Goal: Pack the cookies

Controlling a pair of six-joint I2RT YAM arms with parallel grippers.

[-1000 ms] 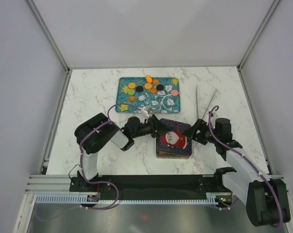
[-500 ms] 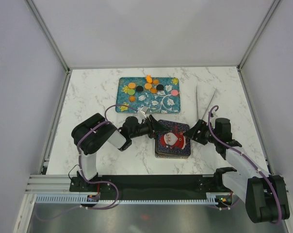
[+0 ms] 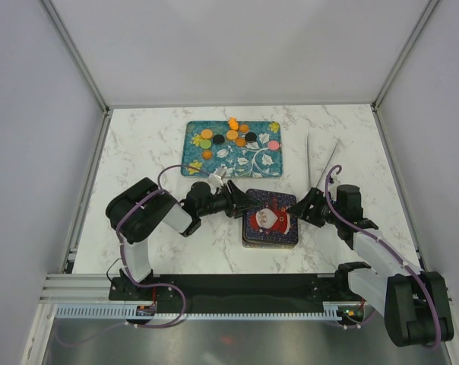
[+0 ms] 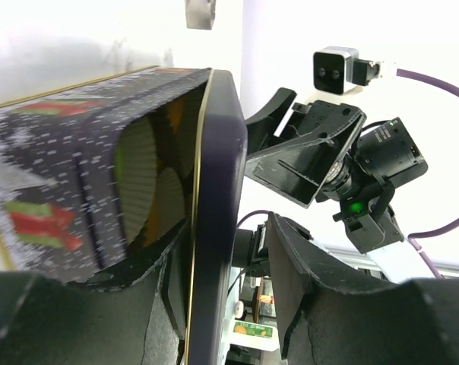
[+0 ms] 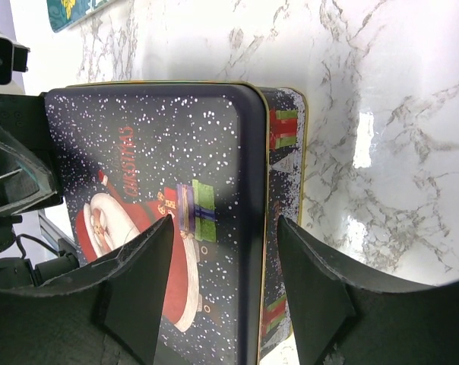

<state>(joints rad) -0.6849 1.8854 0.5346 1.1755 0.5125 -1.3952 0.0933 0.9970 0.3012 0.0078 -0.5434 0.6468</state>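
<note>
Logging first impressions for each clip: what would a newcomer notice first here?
A Santa-printed Christmas tin sits mid-table, the left gripper and right gripper straddling opposite lid edges. The lid is raised on the left, showing paper cups inside. Coloured cookies lie on a teal tray behind.

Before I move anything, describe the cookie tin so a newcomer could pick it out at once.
Start at the white marble table and find the teal flowered tray near its middle. Just nearer than the tray's right half sits the tin. It is a dark blue box with a red Santa on its snow-speckled lid, and it is the only box on the table.
</note>
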